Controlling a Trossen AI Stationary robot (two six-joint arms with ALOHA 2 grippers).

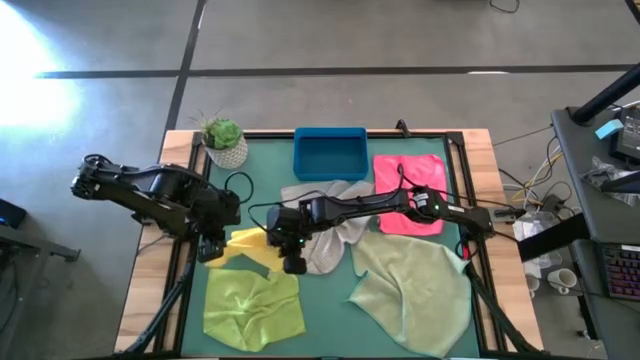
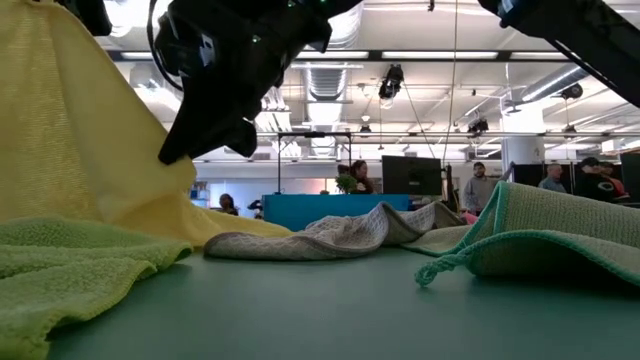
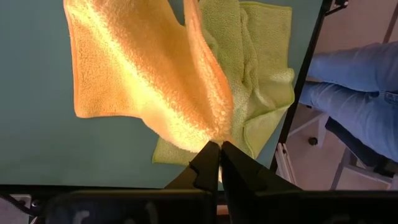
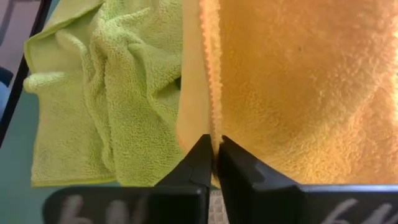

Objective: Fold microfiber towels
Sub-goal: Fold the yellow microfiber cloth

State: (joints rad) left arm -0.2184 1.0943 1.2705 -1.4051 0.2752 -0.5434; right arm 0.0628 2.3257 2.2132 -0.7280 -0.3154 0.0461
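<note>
My two grippers hold the yellow towel [image 1: 245, 243] up between them near the table's middle left. My left gripper [image 1: 212, 246] is shut on its left end and my right gripper [image 1: 291, 258] is shut on its right edge. In the low view the yellow towel [image 2: 70, 130] drapes down from the upper left to the table. The lime green towel [image 1: 250, 308] lies crumpled on the table just nearside of it. The grey towel [image 1: 325, 240], the sage towel [image 1: 415, 290] and the pink towel [image 1: 408, 180] lie on the table to the right. My left gripper pinches a gathered corner of the yellow towel [image 3: 211, 134] between its two fingers, slanting down from the table's left. The cloth fans out beyond the fingers and hangs slack over the table. My right gripper pinches the yellow towel's stitched edge [image 4: 211, 124] between its two fingers, slanting down from the table's right, with the edge running on away from the fingertips. One layer or several, I cannot tell. The cloth hangs below the fingers.
A blue tray [image 1: 330, 152] stands at the far middle and a potted plant [image 1: 224, 140] at the far left corner. A person's legs in jeans [image 3: 354, 81] show beyond the table's edge. Bare green mat [image 1: 330, 320] lies between the lime and sage towels.
</note>
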